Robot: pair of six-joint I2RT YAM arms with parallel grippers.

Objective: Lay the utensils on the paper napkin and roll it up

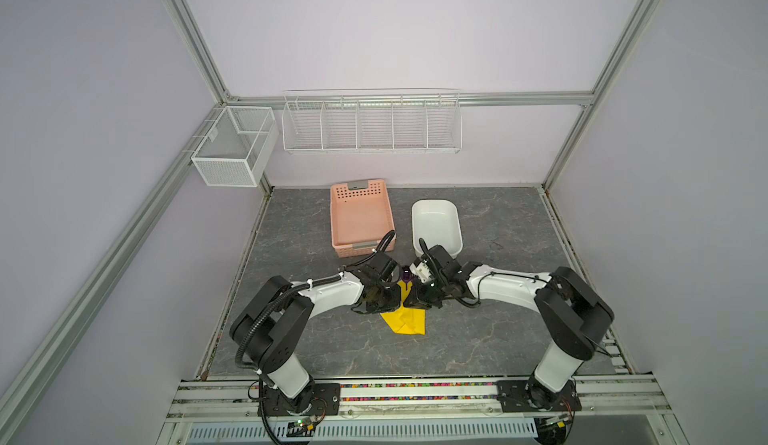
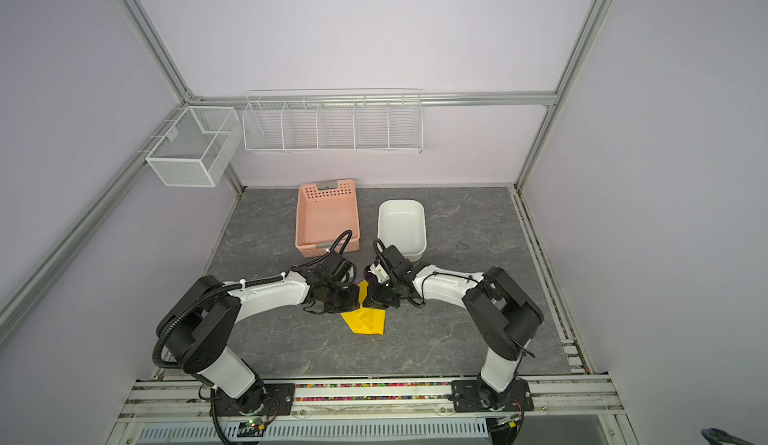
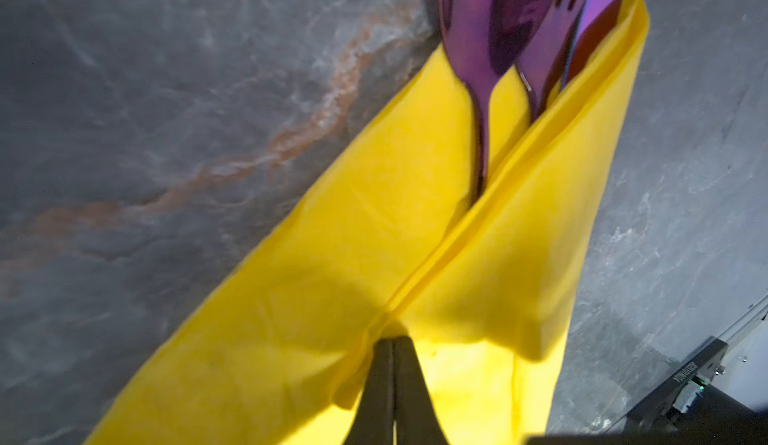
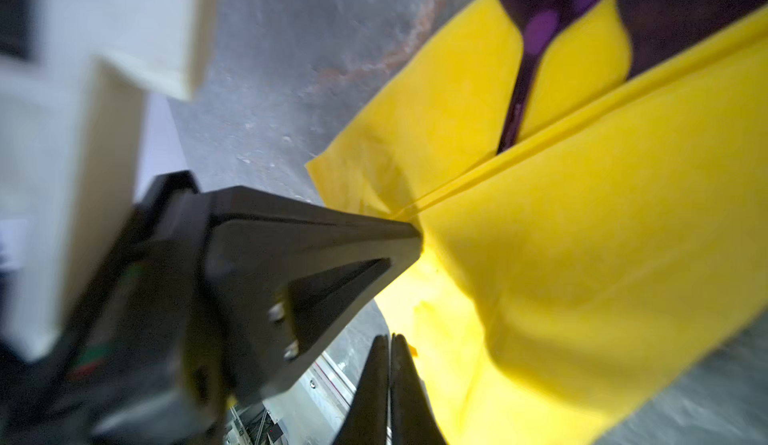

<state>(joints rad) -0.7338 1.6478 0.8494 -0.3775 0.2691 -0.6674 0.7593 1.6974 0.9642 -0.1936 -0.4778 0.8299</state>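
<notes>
The yellow paper napkin [image 1: 405, 321] [image 2: 365, 321] lies mid-table, folded lengthwise over the utensils [image 3: 498, 27]. Their purple heads [image 1: 406, 274] stick out of its far end, while the handles are hidden inside the fold. My left gripper [image 3: 392, 339] is shut on the raised edge of the napkin's [image 3: 332, 276] top flap; its fingers [image 4: 332, 247] show at that fold in the right wrist view. My right gripper [image 4: 390, 337] is shut right beside the napkin's [image 4: 582, 235] near edge, and nothing shows between its jaws. In both top views the two grippers meet over the napkin.
A pink perforated basket [image 1: 361, 191] and a white oblong tub [image 1: 434, 203] stand just behind the grippers, both empty. A wire rack [image 1: 372, 125] hangs on the back wall and a mesh box [image 1: 232, 148] on the left wall.
</notes>
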